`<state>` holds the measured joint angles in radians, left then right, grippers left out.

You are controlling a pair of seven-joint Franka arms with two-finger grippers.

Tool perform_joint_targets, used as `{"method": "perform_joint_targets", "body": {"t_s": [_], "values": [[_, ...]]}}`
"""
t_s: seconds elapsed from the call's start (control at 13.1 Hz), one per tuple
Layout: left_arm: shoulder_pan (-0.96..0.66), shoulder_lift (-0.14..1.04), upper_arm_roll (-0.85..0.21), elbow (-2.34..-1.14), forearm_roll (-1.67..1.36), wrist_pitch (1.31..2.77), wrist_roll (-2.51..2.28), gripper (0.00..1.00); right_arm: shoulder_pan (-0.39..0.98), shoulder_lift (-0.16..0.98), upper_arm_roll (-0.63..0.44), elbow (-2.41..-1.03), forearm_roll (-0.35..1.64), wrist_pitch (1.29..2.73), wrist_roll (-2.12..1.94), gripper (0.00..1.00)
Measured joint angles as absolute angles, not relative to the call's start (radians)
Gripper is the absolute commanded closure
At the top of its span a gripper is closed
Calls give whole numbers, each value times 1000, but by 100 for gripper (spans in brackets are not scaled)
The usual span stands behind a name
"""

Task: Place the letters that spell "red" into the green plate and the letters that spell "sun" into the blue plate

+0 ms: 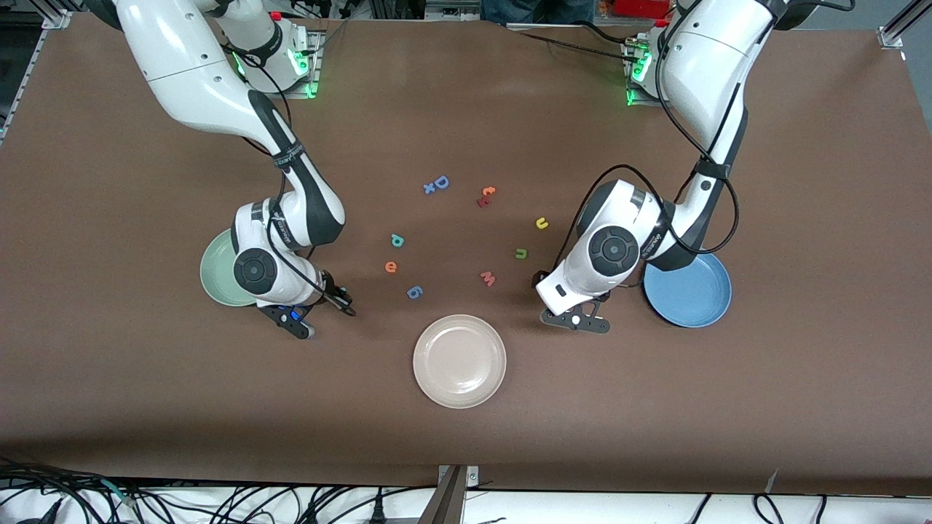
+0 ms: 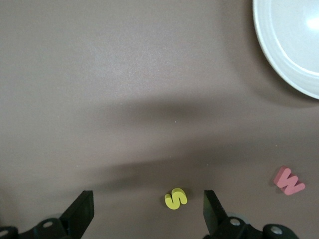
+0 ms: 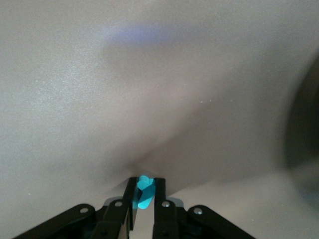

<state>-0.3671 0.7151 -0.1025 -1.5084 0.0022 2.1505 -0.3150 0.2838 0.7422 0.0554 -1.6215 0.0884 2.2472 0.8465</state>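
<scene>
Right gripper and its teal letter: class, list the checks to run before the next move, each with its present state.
1. Right gripper shut on the teal letter: ok.
2. Held letter is the r: cannot tell.
3. Green plate within sight beside the right arm, partly covered by it: ok.
4. Teal d and orange e in the green plate: not ok, both lie on the table.
5. Left gripper open above the yellow s: ok.
6. Blue plate uncovered beside the left arm: ok.

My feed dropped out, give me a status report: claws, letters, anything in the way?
Right claw shut on a teal letter, beside the green plate. Left claw open, above the yellow s. Blue plate holds no letters. Nothing in the way.
</scene>
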Motion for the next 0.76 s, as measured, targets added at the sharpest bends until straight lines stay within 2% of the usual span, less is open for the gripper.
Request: {"method": "perform_joint_targets", "body": {"t_s": [0.38,0.76], "values": [[-385,725,-102,-1508,45,2151,-467,2,283,735,55,-1619,89,2238,848,100],[-427,731,-102,-1529,104,2183,-557,2,243,610,22,-1581,89,1995,792,100]]}}
